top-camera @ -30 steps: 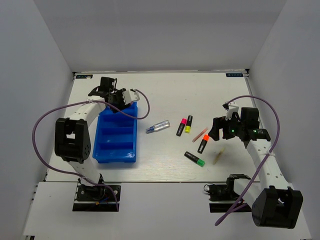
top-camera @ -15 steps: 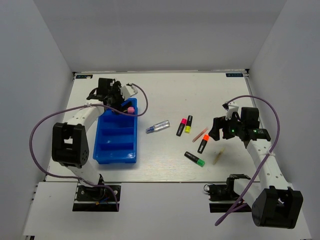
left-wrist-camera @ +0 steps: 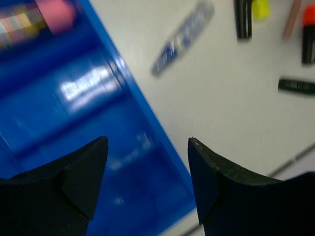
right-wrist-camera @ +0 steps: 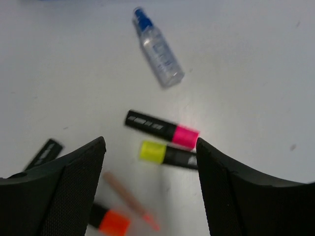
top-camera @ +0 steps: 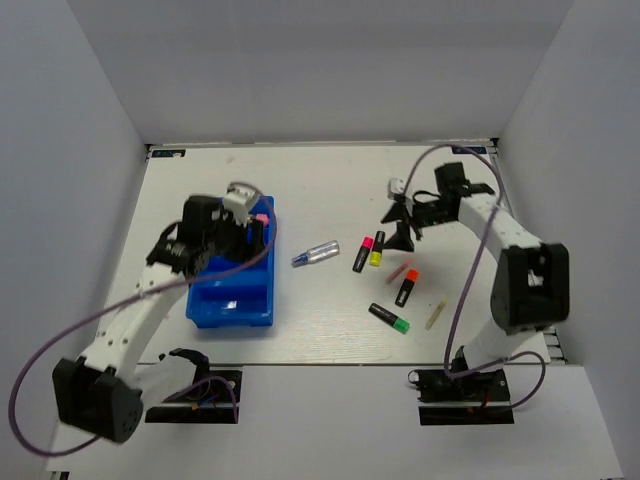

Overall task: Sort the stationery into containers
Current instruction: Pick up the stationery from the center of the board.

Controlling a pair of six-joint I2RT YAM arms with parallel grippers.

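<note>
Pink-ended highlighter [right-wrist-camera: 162,129] lies under right gripper's [right-wrist-camera: 150,141] parted jaws.

The left arm [top-camera: 130,320] rises from the lower left of the overhead view to the middle left, wrist bent so the left gripper [top-camera: 252,235] points right. In its wrist view the dark fingers [left-wrist-camera: 74,182] fill the bottom edge, spread apart (nothing between them). The right arm [top-camera: 527,280] arches from lower right to upper right, then reaches left. The right gripper [top-camera: 402,228] points left, jaws apart and empty.
</note>
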